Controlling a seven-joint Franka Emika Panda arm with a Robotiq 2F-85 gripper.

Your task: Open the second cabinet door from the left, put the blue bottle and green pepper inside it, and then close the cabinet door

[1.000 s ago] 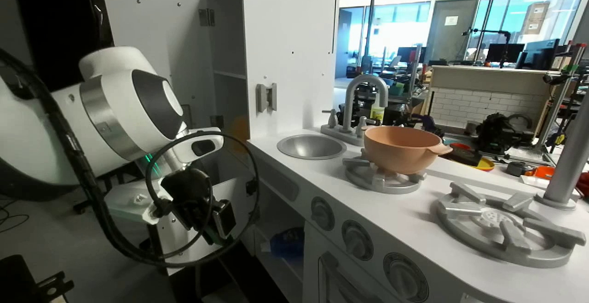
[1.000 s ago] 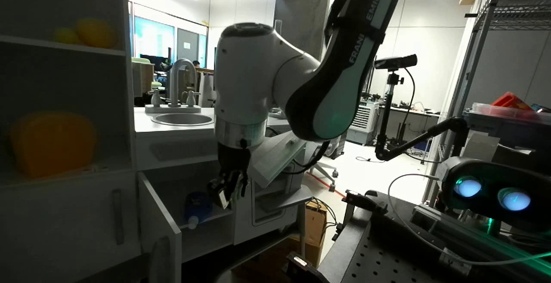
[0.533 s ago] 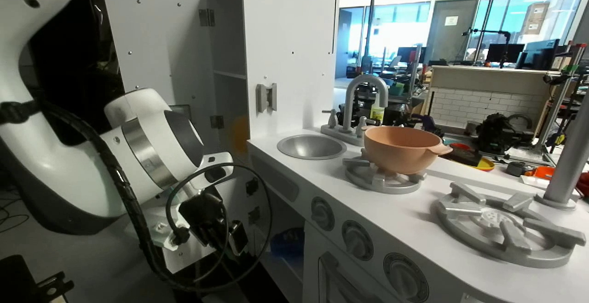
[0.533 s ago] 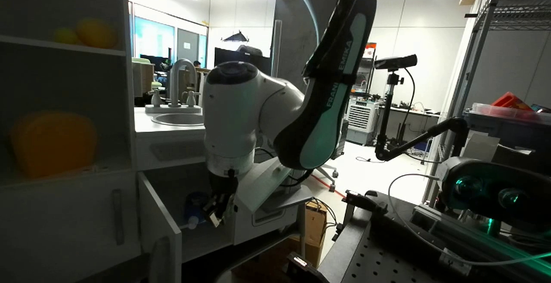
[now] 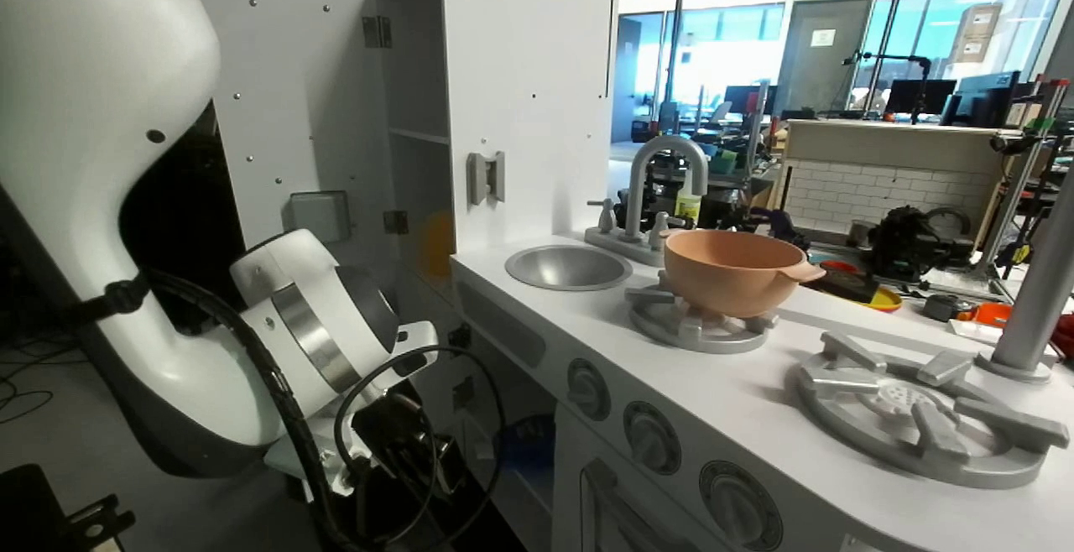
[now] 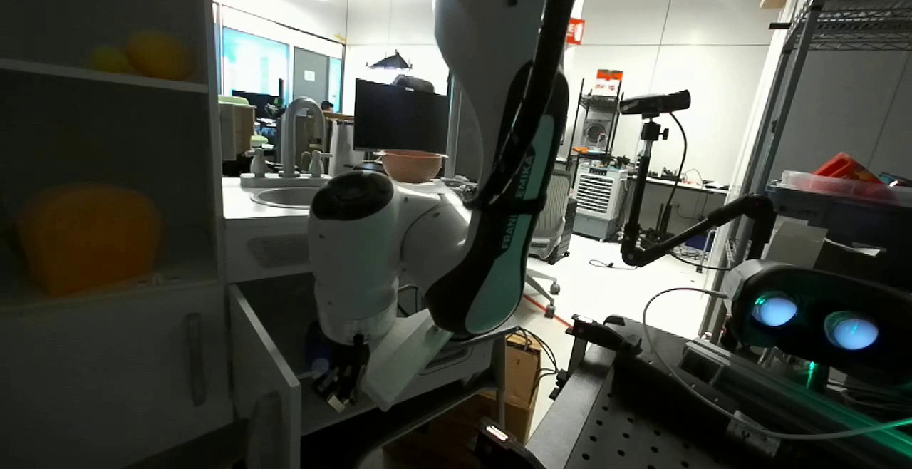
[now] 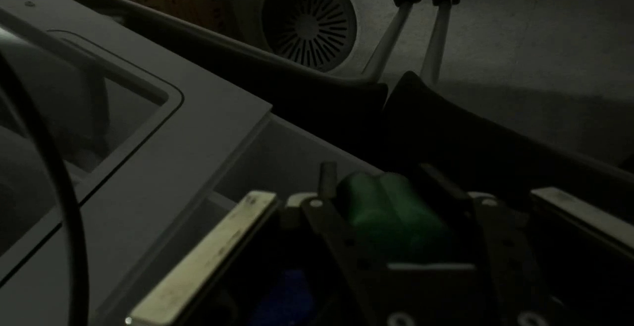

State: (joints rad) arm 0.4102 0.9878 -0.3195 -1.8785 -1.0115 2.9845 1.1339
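Note:
The second cabinet door [image 6: 262, 366] stands open in an exterior view. The blue bottle [image 6: 314, 344] lies inside that cabinet, partly behind my gripper [image 6: 336, 392]. It also shows in an exterior view [image 5: 529, 441] and as a dark blue patch in the wrist view [image 7: 287, 296]. The green pepper [image 7: 381, 207] sits between my fingers in the wrist view, where the gripper [image 7: 377, 177] appears shut on it. The picture is dark, so contact at the far finger is hard to see. My gripper points down at the cabinet's open front, near the bottle. I cannot make out the pepper in the exterior views.
The white counter above the cabinet holds a sink [image 5: 569, 268] and a tan bowl [image 5: 728, 273] on a burner. A closed lower door [image 6: 107, 369] is left of the open one. An oven front [image 7: 163, 142] borders the cabinet. The tall upper door [image 5: 285, 99] stands open.
The arm has moved steadily down, lowering the gripper to the cabinet opening beside the blue bottle. The open door and the bottle have not visibly moved.

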